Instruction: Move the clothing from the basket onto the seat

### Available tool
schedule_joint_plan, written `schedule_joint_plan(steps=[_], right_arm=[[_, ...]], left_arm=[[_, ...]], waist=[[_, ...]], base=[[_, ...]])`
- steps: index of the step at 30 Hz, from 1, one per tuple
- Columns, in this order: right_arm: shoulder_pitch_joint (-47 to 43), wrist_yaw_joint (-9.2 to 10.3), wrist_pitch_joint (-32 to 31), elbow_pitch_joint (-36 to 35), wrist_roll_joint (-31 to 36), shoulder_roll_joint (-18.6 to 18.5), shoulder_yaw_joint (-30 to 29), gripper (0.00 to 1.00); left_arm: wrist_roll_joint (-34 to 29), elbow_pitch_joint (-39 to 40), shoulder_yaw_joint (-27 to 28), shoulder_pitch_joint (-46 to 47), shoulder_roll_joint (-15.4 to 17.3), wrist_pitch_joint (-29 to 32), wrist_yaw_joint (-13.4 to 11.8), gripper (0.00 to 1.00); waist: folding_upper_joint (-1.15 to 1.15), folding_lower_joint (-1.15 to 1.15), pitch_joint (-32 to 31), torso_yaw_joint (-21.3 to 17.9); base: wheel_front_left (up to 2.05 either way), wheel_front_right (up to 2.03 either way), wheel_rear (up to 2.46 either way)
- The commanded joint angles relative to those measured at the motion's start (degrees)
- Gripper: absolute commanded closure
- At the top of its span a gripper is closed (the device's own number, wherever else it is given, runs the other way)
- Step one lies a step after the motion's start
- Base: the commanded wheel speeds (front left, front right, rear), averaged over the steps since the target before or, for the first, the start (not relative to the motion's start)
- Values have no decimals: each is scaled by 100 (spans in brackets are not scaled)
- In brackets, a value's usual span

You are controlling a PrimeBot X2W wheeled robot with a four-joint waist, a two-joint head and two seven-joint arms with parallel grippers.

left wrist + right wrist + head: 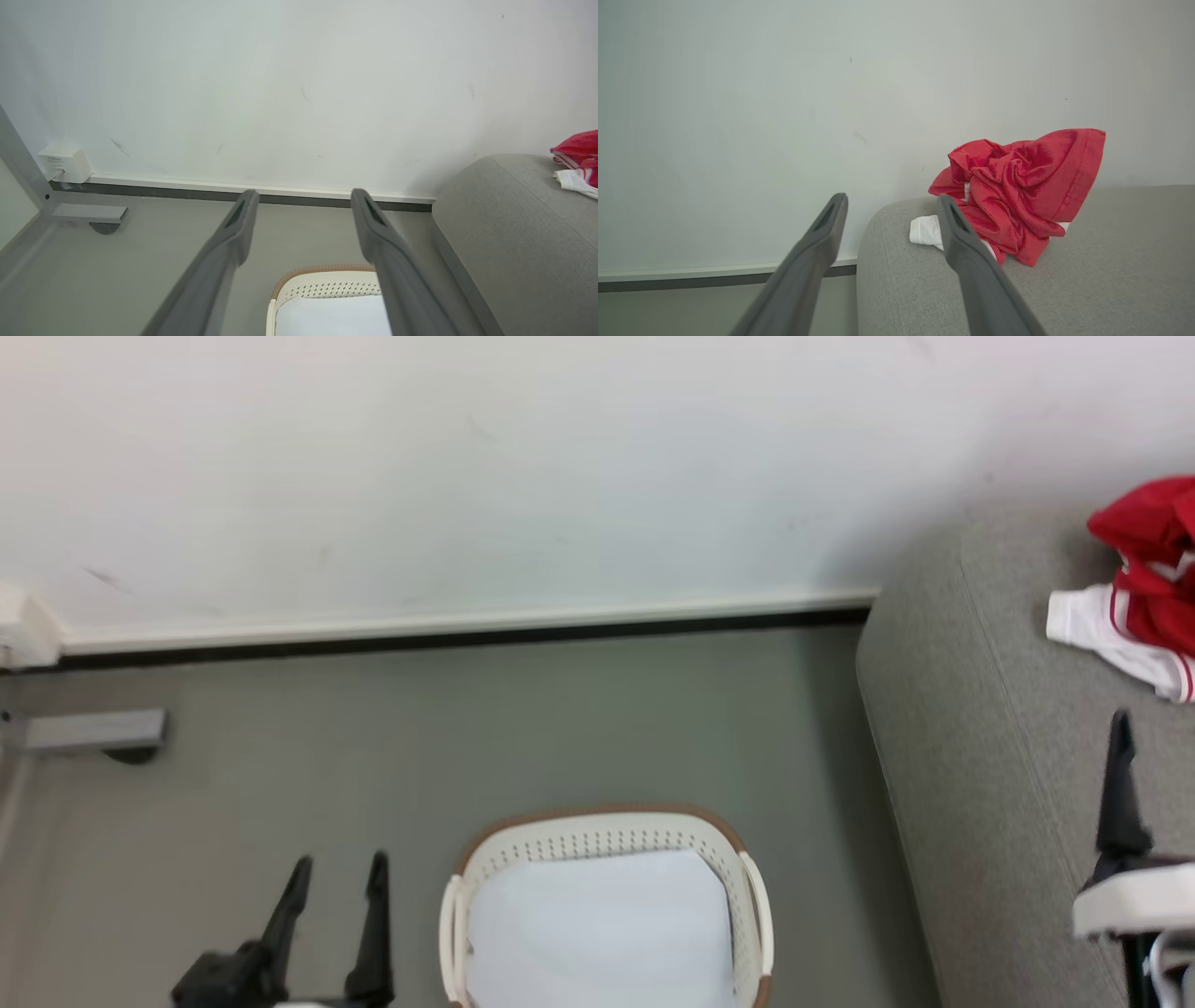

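In your head view the white wall [467, 476] takes the top half, from 9 through 12 to 2 o'clock, and the grey floor [579, 728] lies below it. The grey sofa [990, 737] runs down the right side, from 2 to 5 o'clock. The basket [607, 823] stands on the floor at 6 o'clock, just beside the sofa's edge but apart from it, and you can see its pale inside. The red clothing [1144, 569] lies in a crumpled heap on the sofa at 2 o'clock, with its white, red-striped trim spilling out toward the basket side. Your left gripper [341, 861] hangs at 7 o'clock over the floor, just beside the basket, fingers spread and holding nothing. Your right gripper [892, 199] sits at 4 o'clock over the sofa, short of the clothing, released, nothing between its fingers.
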State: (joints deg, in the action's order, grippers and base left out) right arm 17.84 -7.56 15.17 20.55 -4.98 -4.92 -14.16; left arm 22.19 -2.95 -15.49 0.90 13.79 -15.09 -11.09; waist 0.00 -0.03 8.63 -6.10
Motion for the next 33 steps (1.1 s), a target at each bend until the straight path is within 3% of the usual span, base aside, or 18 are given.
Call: schedule_joint_plan(steps=[1, 15, 27, 28, 33], right_arm=[[-219, 15, -5, -91, 2, 25, 45, 0], [-1555, 15, -5, -129, -113, 201, 707, 0], [-1666, 15, -5, -111, -74, 198, 958, 0], [-1668, 15, -5, -107, -61, 199, 949, 100], [-1634, 0, -51, 72, -174, 243, 950, 100]], left_arm=[[-106, 23, 120, -192, -11, -7, 46, 0], [-777, -99, 1142, -880, -565, -7, 661, 0], [-1228, -109, 1610, -882, -881, -7, 1177, 0], [-1277, -108, 1624, -889, -896, -7, 1206, 100], [-1067, -304, 1557, -849, -955, 34, 1218, 100]], waist=[[0, 3, -273, 184], [0, 3, -681, 444], [0, 3, -695, 367], [0, 3, -698, 364], [0, 3, -699, 366]], base=[[0, 0, 0], [0, 0, 0], [0, 0, 0], [0, 0, 0], [0, 0, 0]])
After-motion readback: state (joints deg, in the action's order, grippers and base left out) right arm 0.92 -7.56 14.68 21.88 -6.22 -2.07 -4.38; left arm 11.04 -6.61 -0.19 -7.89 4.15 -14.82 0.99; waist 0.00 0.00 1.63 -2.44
